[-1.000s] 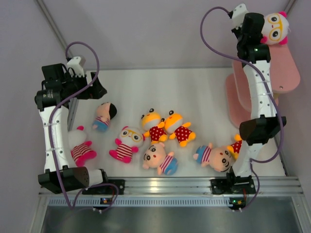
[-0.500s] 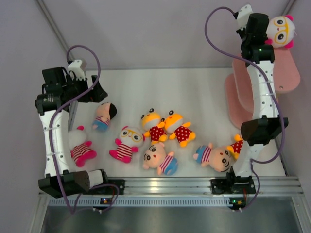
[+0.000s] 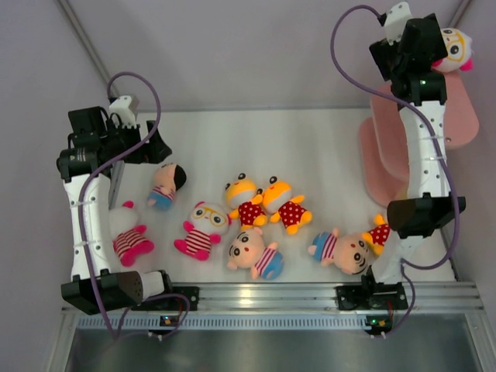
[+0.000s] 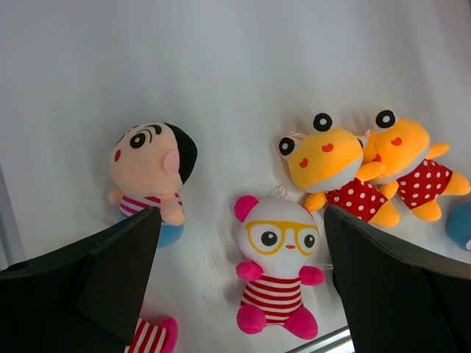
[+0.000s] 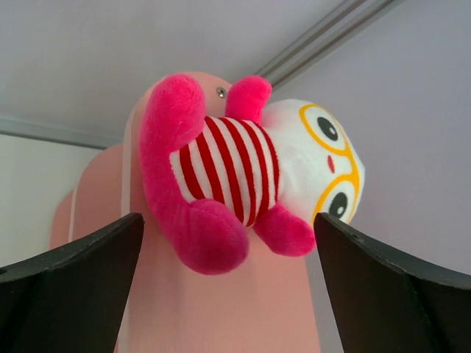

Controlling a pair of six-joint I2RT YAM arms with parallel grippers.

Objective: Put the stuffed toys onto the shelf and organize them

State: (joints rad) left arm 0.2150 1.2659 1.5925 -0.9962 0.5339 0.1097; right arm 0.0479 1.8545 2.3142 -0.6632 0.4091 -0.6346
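Right, from above you're losing most of the striped toy: the right wrist is covering all but its glasses face. Up close it's lying on its side on the smooth pink top board of the shelf, its plush belly banded red and white, its limbs fuzzy pink. The right gripper is standing wide apart either side of it. The left gripper is hanging spread open over the table, one finger cutting off a second striped toy. An orange toy is peeking out, half hidden behind your right arm.
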